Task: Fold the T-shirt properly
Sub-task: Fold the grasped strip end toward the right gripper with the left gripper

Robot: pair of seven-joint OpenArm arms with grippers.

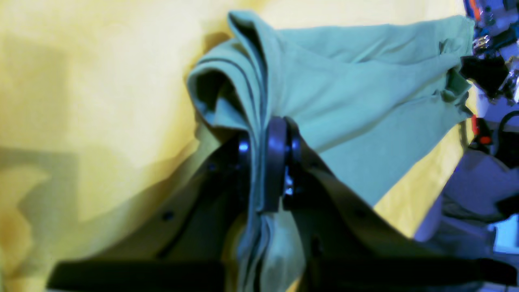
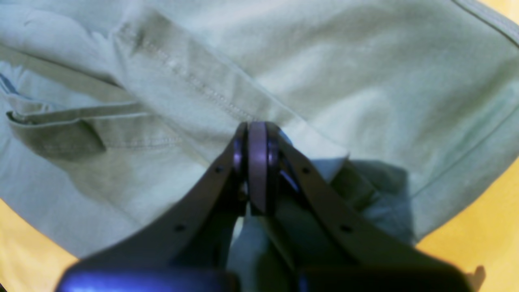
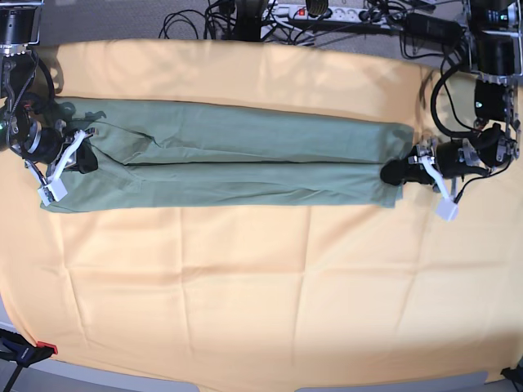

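Note:
The sage-green T-shirt [image 3: 237, 155] lies folded into a long narrow band, stretched across the yellow-orange cloth [image 3: 245, 278] from left to right. My left gripper [image 3: 399, 171] is shut on the band's right end. In the left wrist view its jaws [image 1: 269, 162] pinch bunched green fabric [image 1: 344, 101]. My right gripper [image 3: 82, 159] is shut on the band's left end. In the right wrist view its jaws [image 2: 255, 162] clamp the shirt [image 2: 324, 73] near a stitched hem.
The yellow-orange cloth covers the whole table. Cables and a power strip [image 3: 327, 12] lie along the far edge. A clamp [image 3: 24, 351] sits at the near left corner.

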